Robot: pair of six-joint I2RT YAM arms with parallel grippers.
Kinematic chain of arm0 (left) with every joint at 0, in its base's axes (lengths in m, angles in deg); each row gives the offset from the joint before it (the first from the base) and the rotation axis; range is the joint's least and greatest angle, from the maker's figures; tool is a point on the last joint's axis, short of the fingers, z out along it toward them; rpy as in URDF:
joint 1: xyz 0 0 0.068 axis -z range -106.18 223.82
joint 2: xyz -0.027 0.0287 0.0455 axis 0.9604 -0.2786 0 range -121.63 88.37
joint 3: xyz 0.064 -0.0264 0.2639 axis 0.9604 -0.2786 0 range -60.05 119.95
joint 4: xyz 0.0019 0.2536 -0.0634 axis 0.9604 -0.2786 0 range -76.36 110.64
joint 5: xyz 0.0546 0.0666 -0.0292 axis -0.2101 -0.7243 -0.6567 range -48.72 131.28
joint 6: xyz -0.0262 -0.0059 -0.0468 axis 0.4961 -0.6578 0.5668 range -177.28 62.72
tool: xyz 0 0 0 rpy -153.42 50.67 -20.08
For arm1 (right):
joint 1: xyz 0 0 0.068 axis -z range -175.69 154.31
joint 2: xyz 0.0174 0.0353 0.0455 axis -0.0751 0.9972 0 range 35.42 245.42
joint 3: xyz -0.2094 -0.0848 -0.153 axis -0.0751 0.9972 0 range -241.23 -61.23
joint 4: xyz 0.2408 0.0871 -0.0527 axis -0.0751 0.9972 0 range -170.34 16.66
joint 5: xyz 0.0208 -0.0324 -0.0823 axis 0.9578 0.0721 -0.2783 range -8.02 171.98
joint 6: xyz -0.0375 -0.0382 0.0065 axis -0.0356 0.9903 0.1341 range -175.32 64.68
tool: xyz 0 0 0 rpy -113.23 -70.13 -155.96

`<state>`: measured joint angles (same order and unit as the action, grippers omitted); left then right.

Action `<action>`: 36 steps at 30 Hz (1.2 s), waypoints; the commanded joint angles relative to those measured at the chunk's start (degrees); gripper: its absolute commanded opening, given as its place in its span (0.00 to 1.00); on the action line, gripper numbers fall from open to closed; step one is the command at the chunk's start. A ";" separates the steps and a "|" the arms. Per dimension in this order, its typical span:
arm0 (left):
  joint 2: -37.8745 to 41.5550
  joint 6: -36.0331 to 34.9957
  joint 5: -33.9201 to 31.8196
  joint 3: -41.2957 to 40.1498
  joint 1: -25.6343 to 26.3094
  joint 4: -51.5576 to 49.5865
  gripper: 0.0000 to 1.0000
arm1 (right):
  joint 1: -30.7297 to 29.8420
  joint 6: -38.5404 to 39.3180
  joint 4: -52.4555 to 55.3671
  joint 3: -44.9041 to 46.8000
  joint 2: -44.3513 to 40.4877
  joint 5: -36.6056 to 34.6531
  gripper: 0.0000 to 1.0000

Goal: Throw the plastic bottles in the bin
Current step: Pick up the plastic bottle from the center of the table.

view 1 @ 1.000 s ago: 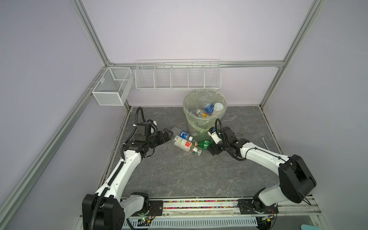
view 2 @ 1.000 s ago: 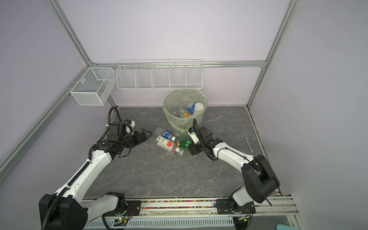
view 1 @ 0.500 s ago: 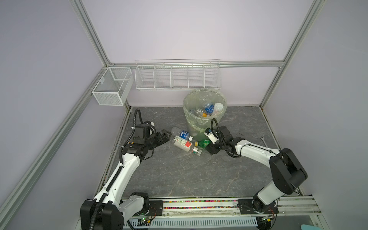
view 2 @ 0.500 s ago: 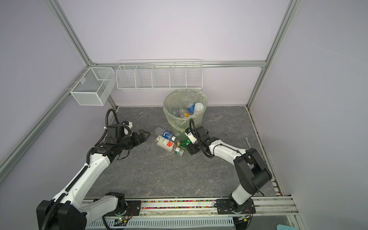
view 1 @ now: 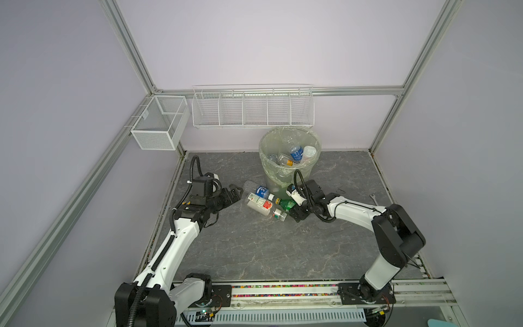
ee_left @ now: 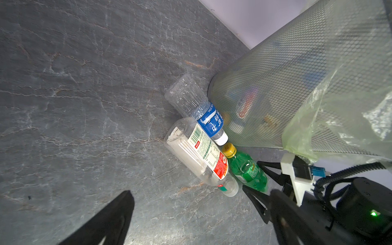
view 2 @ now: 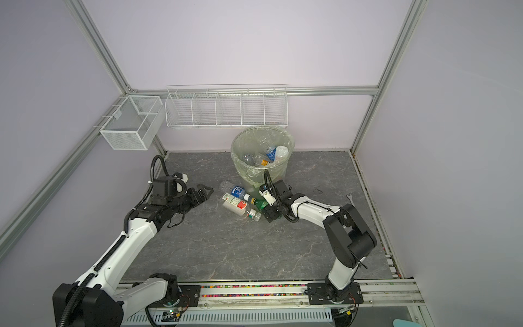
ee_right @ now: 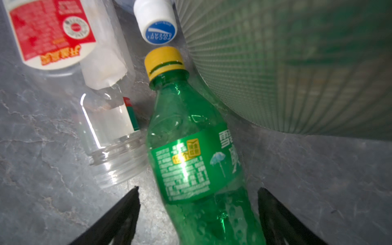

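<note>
We count several bottles (view 1: pixel 294 154) already in bin (view 1: pixel 276 178). Three left on floor (view 1: pixel 254 240) at its foot: blue-label bottle (view 1: pixel 259 190), red-and-white-label bottle (view 1: pixel 258 204), green bottle (view 1: pixel 286 203). Left gripper (view 1: pixel 236 193) open, empty, near blue-label bottle. Right gripper (ee_right: pixel 198 188) open, straddling green bottle, not clamped. We see that gap only in wrist views; top views hide it.

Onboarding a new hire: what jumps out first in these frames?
The pale-green bin stands at the back of the table, already holding several bottles. Three more lie bunched at its foot; the right gripper straddles the green bottle with open jaws. The left gripper hangs open just short of them.
</note>
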<state>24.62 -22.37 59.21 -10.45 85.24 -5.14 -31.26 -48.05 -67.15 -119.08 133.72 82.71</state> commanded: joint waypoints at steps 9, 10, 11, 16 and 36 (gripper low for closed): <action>2.39 0.04 -1.49 -1.04 -0.52 0.86 0.99 | -6.01 -3.31 5.50 1.57 -1.31 -4.40 0.89; 2.19 0.13 -1.25 -1.06 -0.60 1.13 0.99 | -6.24 -3.80 5.68 1.75 -1.44 -4.17 0.90; 1.92 0.25 -1.07 -0.95 -0.65 1.45 0.99 | -6.49 -4.41 5.79 1.87 -1.36 -4.36 0.92; 0.60 1.03 0.28 -0.34 -0.61 2.48 0.99 | -6.54 -7.23 5.59 2.52 -0.48 -6.17 0.98; 3.88 2.02 -0.24 -1.19 -0.61 1.36 0.99 | -6.62 -11.30 3.02 7.11 -8.54 -8.02 0.63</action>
<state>27.70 -20.81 59.23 -10.89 85.07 -3.64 -37.58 -58.39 -63.44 -113.31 128.06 75.52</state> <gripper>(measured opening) 0.994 0.643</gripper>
